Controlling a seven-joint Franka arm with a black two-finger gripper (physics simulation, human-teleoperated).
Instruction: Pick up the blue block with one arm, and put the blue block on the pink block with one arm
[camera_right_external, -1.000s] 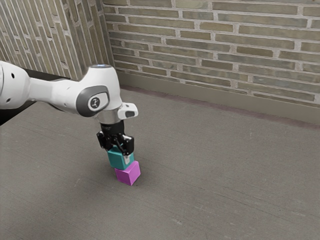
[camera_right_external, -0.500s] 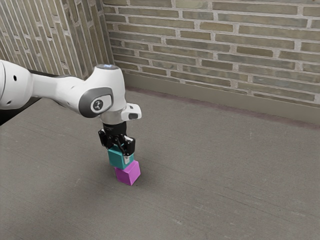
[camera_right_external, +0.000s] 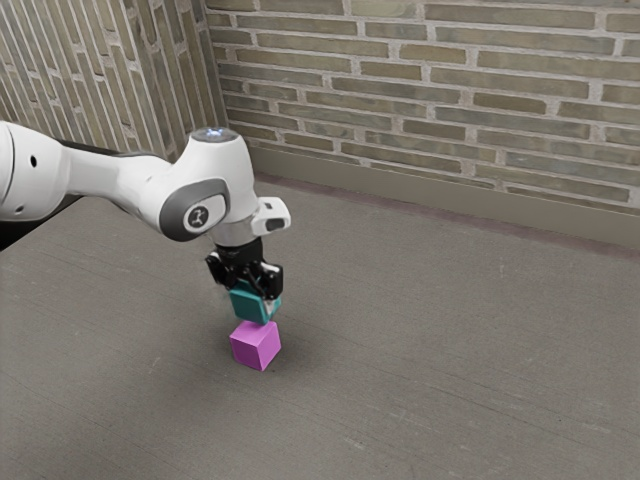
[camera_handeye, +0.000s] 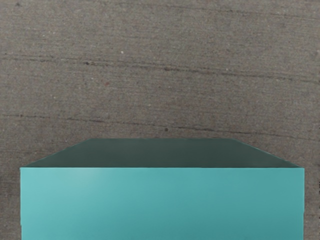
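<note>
Arm (camera_right_external: 120, 185) enters from the exterior view's left. Gripper (camera_right_external: 249, 292) points down, fingers pinching the blue block (camera_right_external: 252, 307) from two sides. Blue block is directly over the pink block (camera_right_external: 254, 346), which rests on the grey table (camera_right_external: 450, 340); contact between blocks not resolvable. Wrist view: blue block just under hand.

A wall of weathered tan bricks with pale mortar (camera_right_external: 450, 90) spans 12 to 3 o'clock, meeting at 11 o'clock a second wall of narrow upright tan brick strips (camera_right_external: 90, 70). A plain beige skirting band (camera_right_external: 450, 195) lines the foot. A rough grey-brown, faintly scored surface (camera_right_external: 470, 360) (camera_handeye: 160, 65) spreads from 3 to 9 o'clock under soft, even light.
</note>
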